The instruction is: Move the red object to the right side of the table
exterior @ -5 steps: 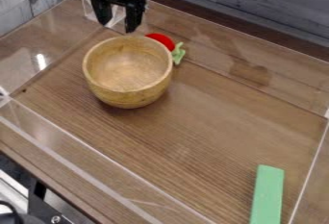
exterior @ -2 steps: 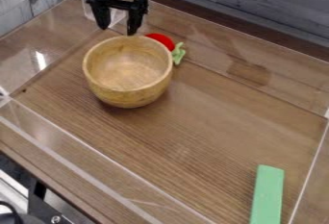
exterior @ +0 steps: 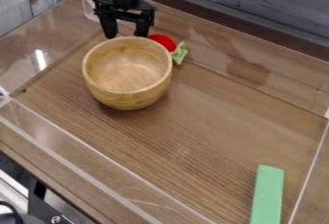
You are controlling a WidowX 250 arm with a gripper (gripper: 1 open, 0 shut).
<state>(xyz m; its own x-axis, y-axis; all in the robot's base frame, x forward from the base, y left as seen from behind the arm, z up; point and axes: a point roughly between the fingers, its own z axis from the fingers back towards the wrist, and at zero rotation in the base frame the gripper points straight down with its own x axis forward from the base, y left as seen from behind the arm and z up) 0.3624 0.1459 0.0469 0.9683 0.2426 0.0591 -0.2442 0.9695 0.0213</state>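
My tool (exterior: 125, 26) hangs over the far left part of the worktop (exterior: 218, 103), pointing straight down with its two dark fingers (exterior: 106, 23) spread wide apart and nothing between them. It sits just behind the far rim of the wooden bowl (exterior: 127, 71), with the fingertips close to that rim, though I cannot tell whether they touch it. The red toy fruit (exterior: 162, 43) lies on the worktop just beside the bowl, tucked against its far right side, with its green leafy end (exterior: 179, 52) pointing to the right and toward the camera. The bowl's rim hides part of the fruit. My right-hand finger in the picture stands near the fruit's upper left edge, but I am not pinching the fruit, and it rests on the wood. The bowl stands upright and holds nothing. A flat light-green bar (exterior: 267, 207) lies well apart from all this, at the near right corner, close to the low clear acrylic wall (exterior: 313, 170) that borders the brown wood-grain surface. The fruit is in the far left half of the worktop.
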